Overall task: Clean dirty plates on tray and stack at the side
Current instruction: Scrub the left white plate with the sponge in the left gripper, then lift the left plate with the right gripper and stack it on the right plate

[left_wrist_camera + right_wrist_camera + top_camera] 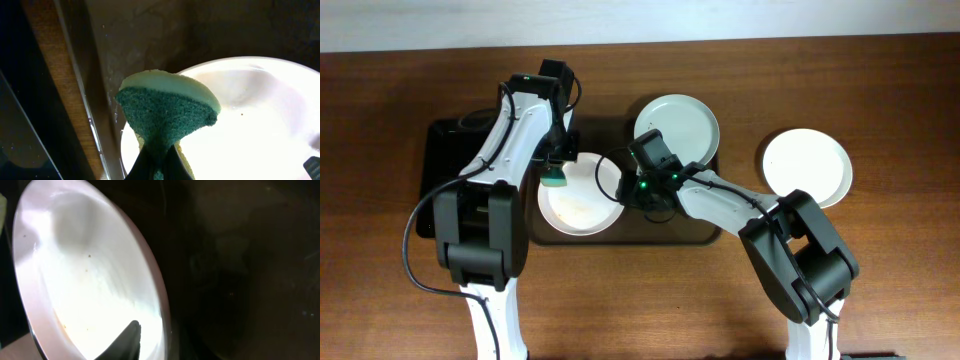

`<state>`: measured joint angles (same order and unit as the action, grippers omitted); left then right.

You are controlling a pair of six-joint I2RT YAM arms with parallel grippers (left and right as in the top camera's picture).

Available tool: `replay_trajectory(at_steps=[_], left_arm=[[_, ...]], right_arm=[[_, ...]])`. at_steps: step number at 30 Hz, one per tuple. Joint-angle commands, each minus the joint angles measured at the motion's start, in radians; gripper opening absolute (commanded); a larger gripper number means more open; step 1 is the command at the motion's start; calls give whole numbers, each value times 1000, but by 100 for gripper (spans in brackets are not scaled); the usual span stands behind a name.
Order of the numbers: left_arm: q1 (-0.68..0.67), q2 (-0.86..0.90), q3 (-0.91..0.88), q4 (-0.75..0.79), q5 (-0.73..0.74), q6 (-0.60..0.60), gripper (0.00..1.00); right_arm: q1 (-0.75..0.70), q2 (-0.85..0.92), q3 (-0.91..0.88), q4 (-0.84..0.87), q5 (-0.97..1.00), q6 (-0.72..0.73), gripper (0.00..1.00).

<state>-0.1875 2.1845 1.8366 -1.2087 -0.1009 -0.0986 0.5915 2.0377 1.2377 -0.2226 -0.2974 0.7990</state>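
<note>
Left pincer [556,168] clenches a folded sponge [167,112], coarse green scouring face over pale foam, above the smeared plate [578,205], round and white, on the dark brown tray [655,234] mid-counter. Right pincer [640,188] sits at that plate's rim; whether it grips, I cannot tell. One glossy plate [807,165] lies toward the wooden counter's [880,80] right edge.

You look down on a brown wooden table [380,300] with grain running left to right, evenly lit. Beyond its far edge a pale strip [420,20] shows; you cannot tell whether that is wall or floor.
</note>
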Motion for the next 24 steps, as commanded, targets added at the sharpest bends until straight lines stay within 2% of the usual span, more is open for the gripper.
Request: replay_trajectory(at_steps=[1,3,4,6,10,12,17,21,24], left_arm=[[7,-21,14,-3,19,-5,1],[7,-21,14,-3,19,-5,1],[7,-21,14,-3,19,-5,1],[7,-21,14,-2,19,-5,1],[7,-21,14,6,18,-5,1],[8,-21,14,14,14,-5,1],[44,-21,14,21,15,-6,1],[47,-21,14,38,15,-6,1],[47,-21,14,57,15,-6,1]], right_arm=[[-4,19,-11,0,23,-10,29],[-3,19,-11,3,53,-10,29],[-3,19,-11,2,55,-10,23],[-3,19,-11,-3,55,-10,4],[-7,9,-11,-16,-7,-10,4],[-23,-50,-10,-59,-1,-61,4],[-48,-377,-10,-367,306,-246,4],[-48,-605,-10,-499,610,-250,4],[-47,-657,-10,-575,789,-272,4]])
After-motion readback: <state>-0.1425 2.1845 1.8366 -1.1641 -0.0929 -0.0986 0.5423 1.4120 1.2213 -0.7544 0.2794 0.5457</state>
